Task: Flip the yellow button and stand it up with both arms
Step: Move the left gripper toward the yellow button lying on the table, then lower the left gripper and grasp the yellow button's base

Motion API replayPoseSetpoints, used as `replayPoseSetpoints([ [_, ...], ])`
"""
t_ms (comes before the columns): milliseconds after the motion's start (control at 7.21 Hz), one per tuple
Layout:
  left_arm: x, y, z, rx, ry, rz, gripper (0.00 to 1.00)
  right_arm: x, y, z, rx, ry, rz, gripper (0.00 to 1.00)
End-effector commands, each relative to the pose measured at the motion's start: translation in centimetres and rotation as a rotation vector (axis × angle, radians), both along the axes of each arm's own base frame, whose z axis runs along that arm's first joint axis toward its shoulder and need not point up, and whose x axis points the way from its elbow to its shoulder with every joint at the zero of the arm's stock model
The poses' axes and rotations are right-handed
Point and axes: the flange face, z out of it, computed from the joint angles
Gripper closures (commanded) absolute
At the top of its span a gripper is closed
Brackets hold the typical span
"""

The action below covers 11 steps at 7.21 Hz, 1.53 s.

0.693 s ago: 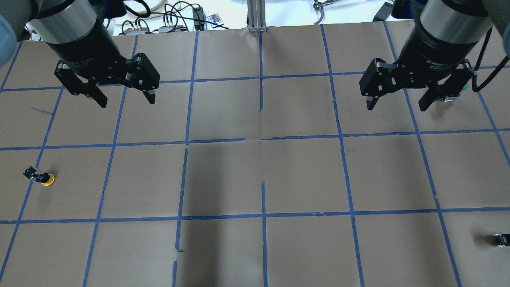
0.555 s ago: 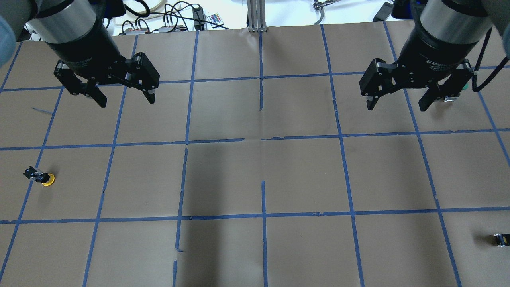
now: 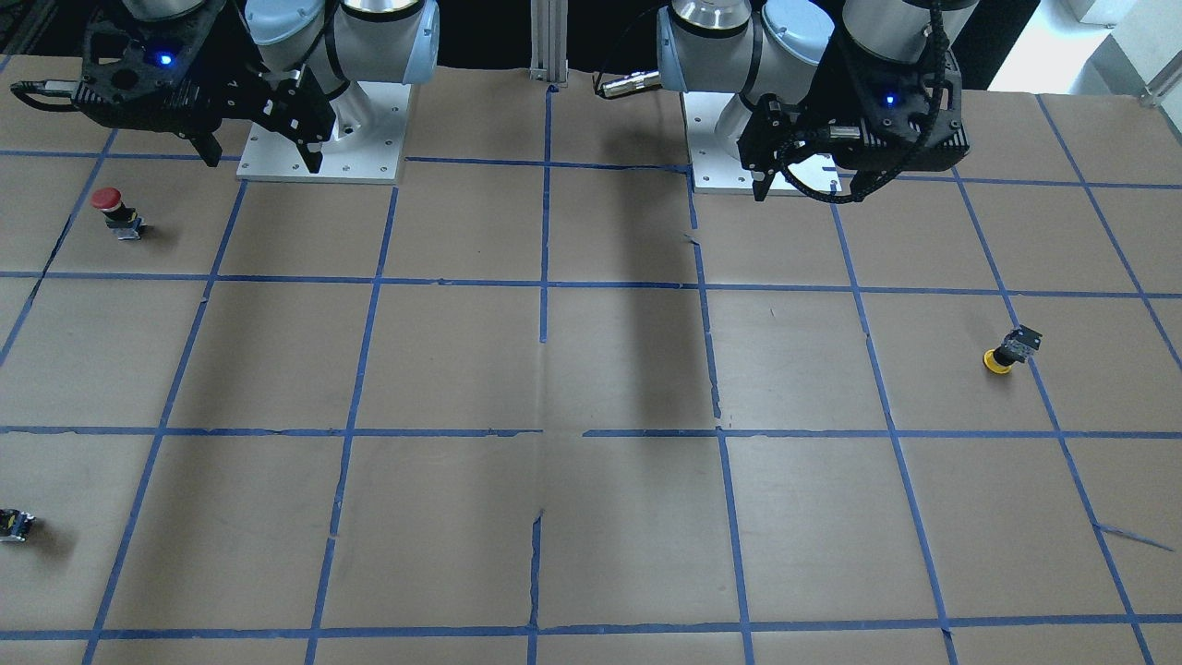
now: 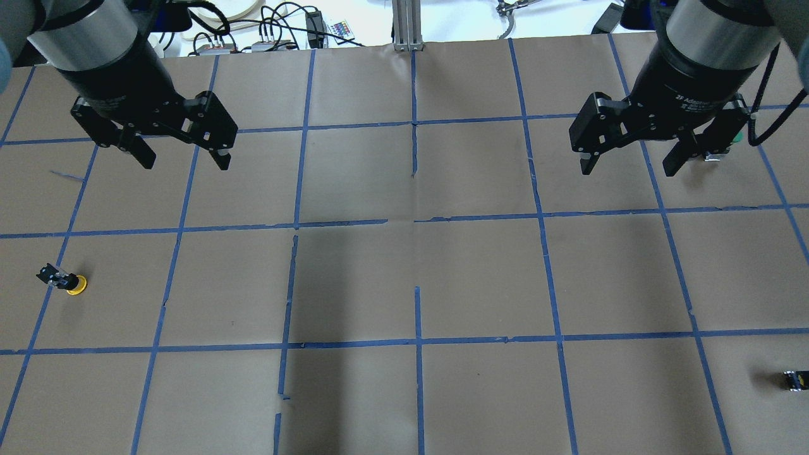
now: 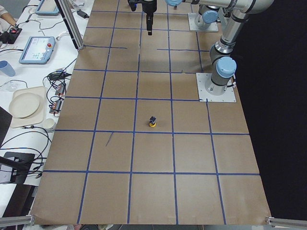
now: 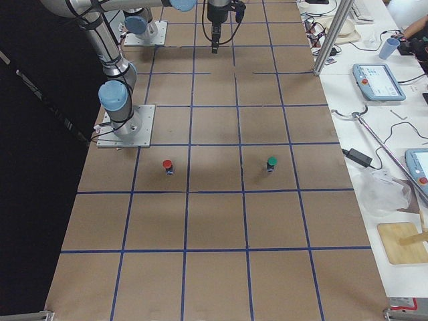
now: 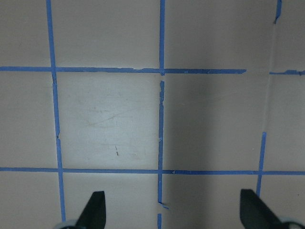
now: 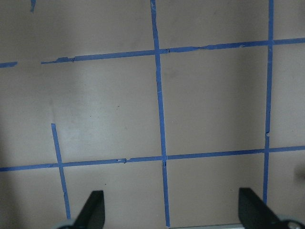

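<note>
The yellow button [image 4: 68,282] rests on the brown paper near the table's left edge, its yellow cap low and its black base tipped up. It also shows in the front-facing view [image 3: 1007,351] and the exterior left view [image 5: 152,121]. My left gripper [image 4: 185,162] is open and empty, high above the table, back and to the right of the button. Its wrist view shows only taped paper between the fingertips [image 7: 95,210]. My right gripper [image 4: 627,168] is open and empty over the right half, far from the button. Its fingertips [image 8: 94,207] frame bare paper.
A red-capped button [image 3: 111,209] stands near the right arm's base. A green-capped button [image 6: 271,162] stands beyond it. The red-capped button's black-and-yellow base shows at the right edge. Cables and devices [image 4: 272,31] crowd the far side.
My left gripper has moved a little to the left, still open. The right gripper and the yellow button have not moved.
</note>
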Motion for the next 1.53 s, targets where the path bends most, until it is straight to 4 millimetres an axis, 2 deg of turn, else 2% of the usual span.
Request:
replayPoseSetpoints([
  [0, 6.8, -1.1, -1.0, 0.038, -0.034, -0.132, 0.00, 0.1, 0.0, 0.0, 0.000, -0.003, 0.001, 0.00],
  [277, 15.3, -0.7, -5.1, 0.129, -0.009, -0.153, 0.00, 0.0, 0.0, 0.0, 0.000, -0.003, 0.000, 0.00],
  [416, 19.3, -0.7, -7.2, 0.115, -0.023, -0.206, 0.00, 0.0, 0.1, 0.0, -0.001, 0.004, 0.002, 0.00],
  [693, 27.3, 0.3, -12.8, 0.103, -0.008, -0.348, 0.00, -0.1, 0.1, 0.0, -0.001, 0.008, 0.000, 0.00],
  [971, 34.8, 1.6, -19.6, 0.091, 0.003, -0.487, 0.00, 0.0, 0.1, 0.0, -0.001, 0.008, 0.002, 0.00],
  [1248, 38.5, 1.3, -24.2, 0.084, 0.047, -0.562, 0.00, 0.0, 0.1, 0.1, -0.002, 0.009, 0.002, 0.00],
  [1387, 39.8, 1.1, -25.4, 0.076, 0.056, -0.561, 0.00, -0.1, 0.1, 0.1, -0.002, 0.009, -0.001, 0.00],
])
